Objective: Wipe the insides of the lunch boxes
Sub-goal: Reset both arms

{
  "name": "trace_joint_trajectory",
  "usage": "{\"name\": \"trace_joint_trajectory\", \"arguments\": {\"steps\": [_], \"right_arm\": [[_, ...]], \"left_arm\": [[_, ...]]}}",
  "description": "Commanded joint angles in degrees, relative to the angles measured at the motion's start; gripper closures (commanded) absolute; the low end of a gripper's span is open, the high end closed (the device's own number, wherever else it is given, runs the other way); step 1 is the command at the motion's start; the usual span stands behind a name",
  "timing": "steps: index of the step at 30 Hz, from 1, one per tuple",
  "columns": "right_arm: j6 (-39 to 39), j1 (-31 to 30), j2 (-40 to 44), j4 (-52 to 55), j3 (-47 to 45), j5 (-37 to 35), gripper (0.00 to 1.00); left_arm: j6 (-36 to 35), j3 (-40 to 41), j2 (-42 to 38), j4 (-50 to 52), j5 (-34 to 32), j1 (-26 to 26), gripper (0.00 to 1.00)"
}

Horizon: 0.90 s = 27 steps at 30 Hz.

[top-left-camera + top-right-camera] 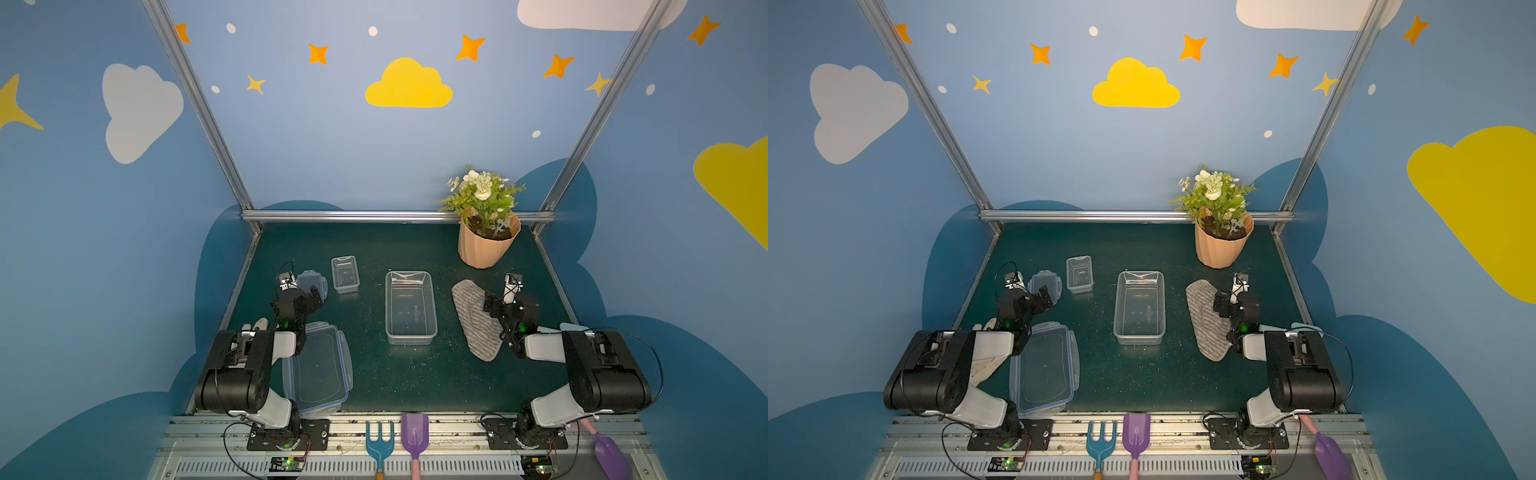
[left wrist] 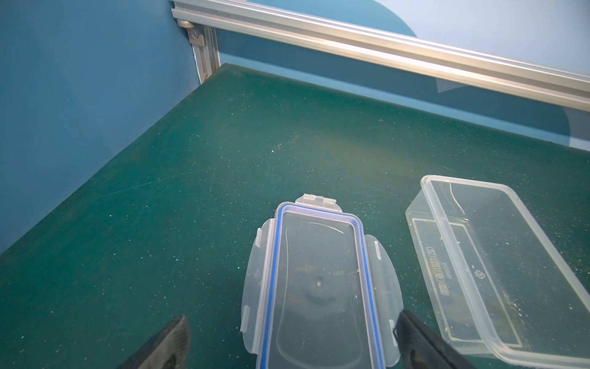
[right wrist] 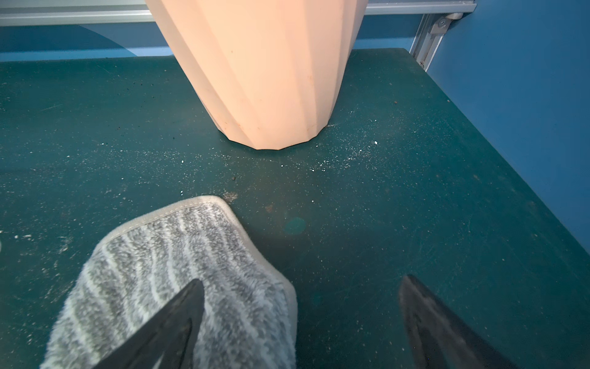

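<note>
Now: lunch boxes (image 1: pixel 410 307) lidless for wiping; right gripper (image 3: pixel 303 281) agape over cloth (image 3: pixel 159 249) edge, apparently to pinch; left gripper (image 2: pixel 290 319) wide, empty.

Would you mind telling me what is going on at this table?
Wiping has not started, and nothing is held yet. The large lunch box and the small lunch box stand open on the table. The right tool is open over an edge of the grey striped cloth, which lies on the table. The left tool is open above the small lid.
</note>
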<state>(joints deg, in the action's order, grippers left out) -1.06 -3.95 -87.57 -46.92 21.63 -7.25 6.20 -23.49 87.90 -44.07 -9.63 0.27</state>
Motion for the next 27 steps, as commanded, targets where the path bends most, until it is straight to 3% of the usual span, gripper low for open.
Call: {"name": "trace_joint_trajectory", "arguments": {"steps": [1,27], "right_arm": [[-0.1,0.2,0.6,0.1,1.1,0.5,0.07],[0.0,0.2,0.6,0.1,1.1,0.5,0.07]], "left_arm": [[-0.7,0.1,-0.6,0.1,0.3,0.2,0.00],[-0.9,0.0,-0.5,0.1,0.0,0.0,0.00]]}}
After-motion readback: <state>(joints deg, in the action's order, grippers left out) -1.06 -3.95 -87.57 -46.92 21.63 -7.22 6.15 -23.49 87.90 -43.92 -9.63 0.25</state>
